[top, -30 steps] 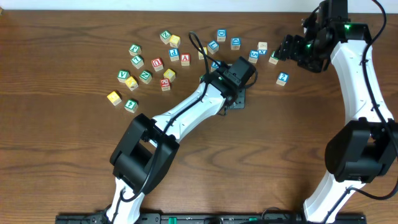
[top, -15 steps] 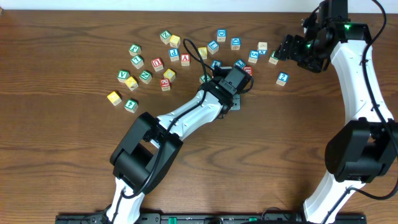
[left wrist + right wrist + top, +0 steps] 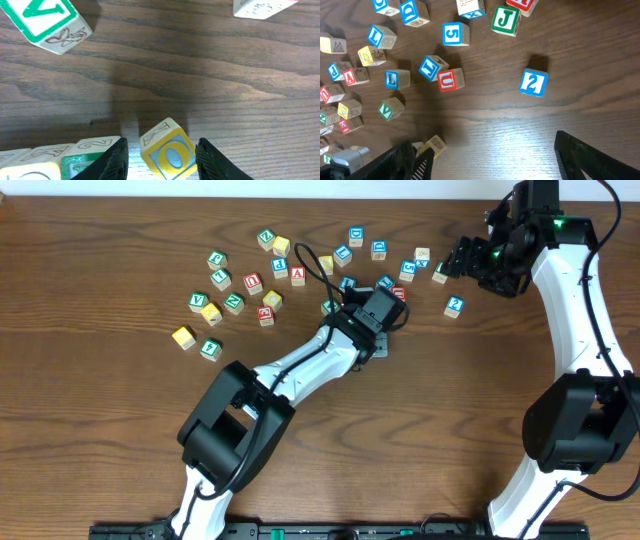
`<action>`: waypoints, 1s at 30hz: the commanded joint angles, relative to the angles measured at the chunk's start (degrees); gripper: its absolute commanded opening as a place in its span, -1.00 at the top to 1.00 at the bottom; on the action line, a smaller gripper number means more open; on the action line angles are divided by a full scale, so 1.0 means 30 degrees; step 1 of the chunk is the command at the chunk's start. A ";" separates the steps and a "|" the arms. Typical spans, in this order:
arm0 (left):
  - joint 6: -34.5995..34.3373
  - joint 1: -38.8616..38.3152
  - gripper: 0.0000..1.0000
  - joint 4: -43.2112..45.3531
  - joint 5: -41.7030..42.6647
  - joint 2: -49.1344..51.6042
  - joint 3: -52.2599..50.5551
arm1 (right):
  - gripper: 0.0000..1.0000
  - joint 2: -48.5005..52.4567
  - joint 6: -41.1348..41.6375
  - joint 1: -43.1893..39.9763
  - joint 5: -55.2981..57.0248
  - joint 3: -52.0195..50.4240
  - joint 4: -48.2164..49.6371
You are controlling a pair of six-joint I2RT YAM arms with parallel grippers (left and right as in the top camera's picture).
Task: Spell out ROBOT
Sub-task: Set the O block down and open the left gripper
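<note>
Several letter blocks lie scattered across the far part of the wooden table (image 3: 120, 440). My left gripper (image 3: 377, 345) is low over the table, just in front of the scatter. In the left wrist view its jaws (image 3: 161, 155) are open, one on each side of a tilted yellow O block (image 3: 167, 150), with small gaps on both sides. The O block also shows in the right wrist view (image 3: 436, 144). My right gripper (image 3: 460, 258) hovers at the far right, open wide and empty (image 3: 495, 160).
A green V block (image 3: 45, 22) and a white block (image 3: 262, 6) lie ahead of the left jaws. Pale blocks, one green-faced (image 3: 85, 155), sit just left of them. A red U block (image 3: 451, 80), a blue 2 block (image 3: 533, 82) and a green J block (image 3: 506, 20) lie to the left of the right arm.
A second ago the left wrist was a little farther right and back. It shifted left and toward the front, then held still. The right arm has not moved.
</note>
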 commanded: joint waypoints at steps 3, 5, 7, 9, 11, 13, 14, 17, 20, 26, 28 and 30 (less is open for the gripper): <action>0.0066 -0.0131 0.14 -0.0029 -0.0299 0.0393 -0.0073 | -0.69 -0.0015 -0.0313 0.0080 -0.0182 0.0481 -0.0219; 0.0095 -0.0036 0.14 -0.0189 -0.0284 0.0197 0.0095 | -0.69 -0.0015 -0.0313 0.0080 -0.0182 0.0481 -0.0321; 0.0699 0.0117 0.13 -0.0495 -0.0204 -0.0299 0.0342 | -0.70 -0.0015 -0.0313 0.0102 -0.0182 0.0481 -0.0444; 0.1654 0.0321 0.13 -0.1027 -0.0226 -0.1144 0.0699 | -0.70 -0.0015 -0.0321 0.0175 -0.0175 0.0481 -0.0554; 0.2718 0.0612 0.10 -0.1486 -0.0226 -0.2200 0.1035 | -0.70 -0.0007 -0.0321 0.0335 -0.0182 0.0474 -0.0568; 0.3570 0.1042 0.09 -0.2149 -0.0233 -0.3643 0.1224 | -0.70 -0.0007 -0.0321 0.0619 -0.0175 0.0444 -0.0568; 0.3665 0.1253 0.08 -0.2448 -0.0233 -0.4306 0.1224 | -0.70 -0.0007 -0.0321 0.0794 -0.0175 0.0415 -0.0576; 0.3701 0.2142 0.08 -0.3942 -0.0226 -0.6572 0.1217 | -0.67 0.0000 -0.0568 0.1617 -0.0022 0.0168 -0.0554; 0.4029 0.3330 0.08 -0.5894 -0.0233 -0.8969 0.1217 | -0.55 0.0015 -0.0597 0.2783 0.1523 -0.0262 -0.0597; 0.4393 0.5435 0.09 -0.8772 -0.0226 -1.0229 0.1209 | 0.01 0.0015 -0.0597 0.4481 0.2397 -0.1960 0.0182; 0.4444 0.6091 0.09 -0.9260 -0.0226 -1.0054 0.1049 | 0.42 0.0015 -0.0605 0.4976 0.2397 -0.2914 0.0976; 0.4444 0.6943 0.09 -0.9486 -0.0226 -0.9806 0.0714 | 0.70 0.0015 -0.0597 0.5537 0.2390 -0.4182 0.2040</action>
